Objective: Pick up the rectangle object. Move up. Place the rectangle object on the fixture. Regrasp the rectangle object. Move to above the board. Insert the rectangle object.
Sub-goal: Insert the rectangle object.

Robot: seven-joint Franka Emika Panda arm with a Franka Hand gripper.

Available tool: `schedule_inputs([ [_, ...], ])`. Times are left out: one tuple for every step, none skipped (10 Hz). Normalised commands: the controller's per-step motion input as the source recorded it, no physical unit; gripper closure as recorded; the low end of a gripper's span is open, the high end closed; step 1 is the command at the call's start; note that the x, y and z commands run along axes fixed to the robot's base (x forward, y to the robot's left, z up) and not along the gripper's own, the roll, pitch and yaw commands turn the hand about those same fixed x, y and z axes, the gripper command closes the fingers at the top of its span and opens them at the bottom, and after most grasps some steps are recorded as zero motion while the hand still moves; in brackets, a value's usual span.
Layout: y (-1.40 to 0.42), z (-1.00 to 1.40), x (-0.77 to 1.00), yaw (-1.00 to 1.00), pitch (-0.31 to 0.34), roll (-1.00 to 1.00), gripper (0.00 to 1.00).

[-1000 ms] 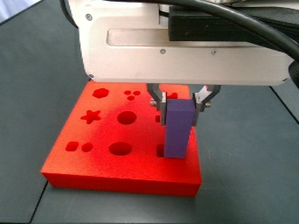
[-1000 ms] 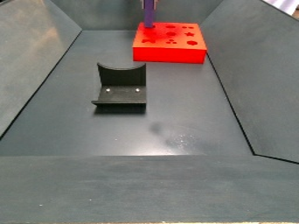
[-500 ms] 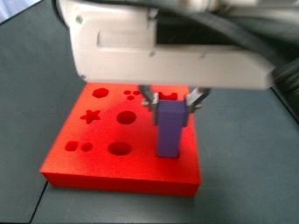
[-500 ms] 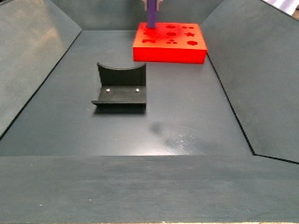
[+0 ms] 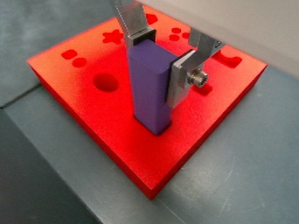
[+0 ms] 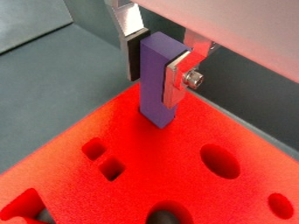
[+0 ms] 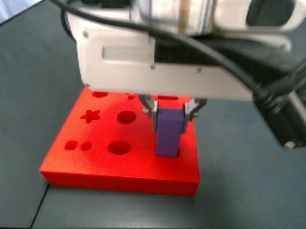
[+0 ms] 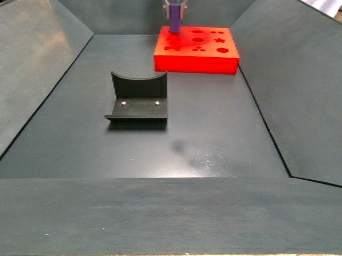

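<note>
Wrist views: pincer clamped on the upright purple rectangle object, silver fingers flat against its two sides, its lower end set in the red board amid shaped recesses. Side views: rectangle object stood upright at frame centre on the board beneath the white pincer; elsewhere the board sat at upper centre, the dark fixture left of centre on the grey floor, well apart.
</note>
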Motion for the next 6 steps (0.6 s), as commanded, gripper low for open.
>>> schedule_inputs([
  [0.00,-0.57,0.10,0.00,0.000,0.10,1.00],
  [0.00,-0.45,0.04,0.00,-0.009,0.09,1.00],
  [0.00,-0.39,0.07,-0.06,0.000,0.11,1.00],
  [0.00,-0.10,0.04,-0.05,0.000,-0.01,1.00],
  [0.04,-0.01,0.01,-0.05,0.000,-0.05,1.00],
  [0.03,0.00,0.05,-0.03,0.016,-0.03,1.00],
])
